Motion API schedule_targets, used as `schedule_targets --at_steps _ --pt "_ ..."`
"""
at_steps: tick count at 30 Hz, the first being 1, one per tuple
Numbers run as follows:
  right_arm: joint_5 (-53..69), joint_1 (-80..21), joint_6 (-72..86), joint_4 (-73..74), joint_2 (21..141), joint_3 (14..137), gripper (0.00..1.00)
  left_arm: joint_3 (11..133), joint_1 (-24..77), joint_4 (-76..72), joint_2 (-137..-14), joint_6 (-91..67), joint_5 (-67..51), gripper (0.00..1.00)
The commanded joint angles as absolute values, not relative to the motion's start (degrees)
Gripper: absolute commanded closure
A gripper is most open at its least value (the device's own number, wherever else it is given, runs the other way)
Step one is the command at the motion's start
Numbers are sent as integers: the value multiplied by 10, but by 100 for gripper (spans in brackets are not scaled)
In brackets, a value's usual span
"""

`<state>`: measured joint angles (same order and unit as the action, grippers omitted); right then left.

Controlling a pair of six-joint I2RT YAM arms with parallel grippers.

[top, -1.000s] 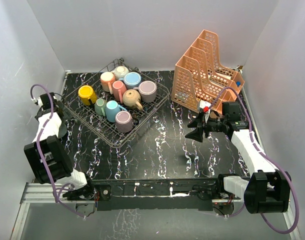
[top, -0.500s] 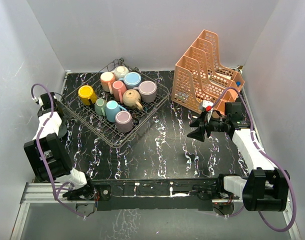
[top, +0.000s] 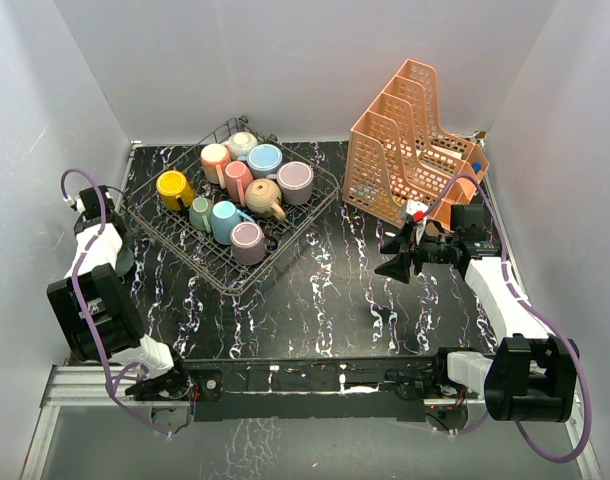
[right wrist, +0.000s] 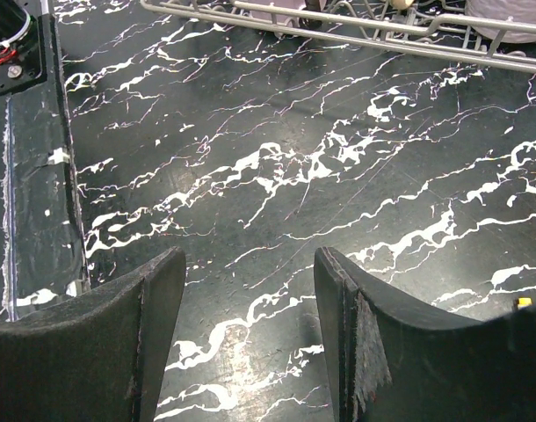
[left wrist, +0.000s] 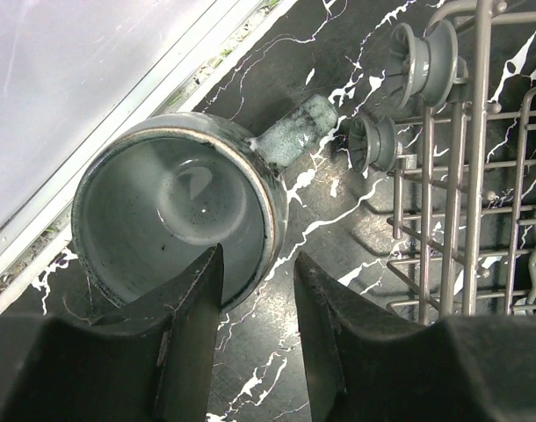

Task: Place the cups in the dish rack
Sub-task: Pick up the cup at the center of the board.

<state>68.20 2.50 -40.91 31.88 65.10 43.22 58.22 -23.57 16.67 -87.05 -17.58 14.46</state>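
Left wrist view shows the left gripper point(left wrist: 257, 264), jaws narrow, straddling the grey-green cup point(left wrist: 176, 220) rim, seemingly unclamped, at nine o'clock of the dish rack point(left wrist: 461, 176); other cups point(top: 263, 195) sit racked, and the right gripper point(right wrist: 250, 264) gapes empty.

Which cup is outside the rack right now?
The grey-green cup, on the table beside the dish rack, rim straddled by the left gripper; the other cups sit inside.

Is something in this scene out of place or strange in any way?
One grey-green cup stands mouth up on the table, just outside the rack, while the other cups sit in the rack. The left gripper straddles its rim, with one finger inside and one outside, not yet clamped.
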Motion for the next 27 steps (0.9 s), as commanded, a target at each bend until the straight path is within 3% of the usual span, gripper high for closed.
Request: schedule_targets --at_steps 1,14,21,27 --pt "700 31 -420 309 653 426 37 589 -242 164 -867 -179 132 65" --pt "704 39 -423 311 652 426 37 583 -250 162 -876 -185 108 70" --pt "707 40 -426 314 650 428 37 584 -254 163 -878 -185 100 78" --pt "708 41 -430 319 649 430 37 587 -256 171 -872 -182 92 100"
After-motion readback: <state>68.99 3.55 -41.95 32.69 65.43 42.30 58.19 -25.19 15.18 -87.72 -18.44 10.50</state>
